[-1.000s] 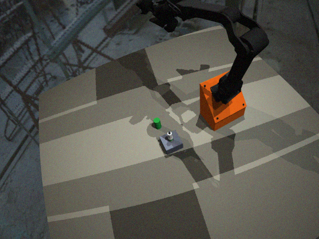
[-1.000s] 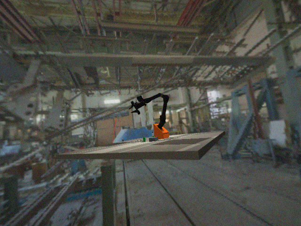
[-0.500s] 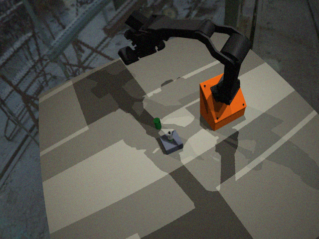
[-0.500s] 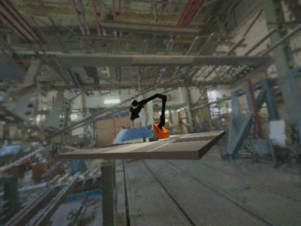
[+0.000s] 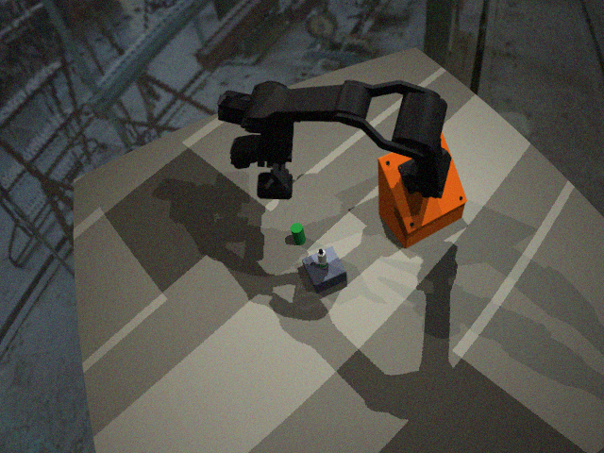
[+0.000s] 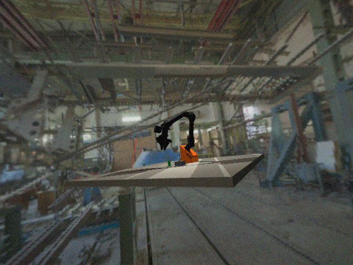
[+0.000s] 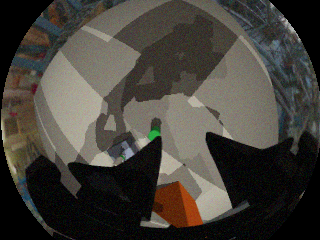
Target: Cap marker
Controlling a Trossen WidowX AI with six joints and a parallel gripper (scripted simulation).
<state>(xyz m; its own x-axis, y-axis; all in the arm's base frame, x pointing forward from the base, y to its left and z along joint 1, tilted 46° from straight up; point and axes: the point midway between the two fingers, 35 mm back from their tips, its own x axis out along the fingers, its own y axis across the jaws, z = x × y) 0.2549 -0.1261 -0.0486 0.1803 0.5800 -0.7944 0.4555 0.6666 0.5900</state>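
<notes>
- Our gripper (image 5: 275, 186) hangs half spread and empty, high above the cap (image 5: 297, 233).
- Descending off-centre, we could topple it against the nearby marker (image 5: 322, 257).

Exterior view: cap (image 6: 169, 163), marker (image 6: 178, 157) and holder block (image 6: 180, 163) are tiny specks – no detail readable; background blurred. Wrist view: left finger (image 7: 136, 174) covers part of the block (image 7: 123, 152) – marker not made out. Orange base (image 7: 178, 204) partly hidden by the fingers.
</notes>
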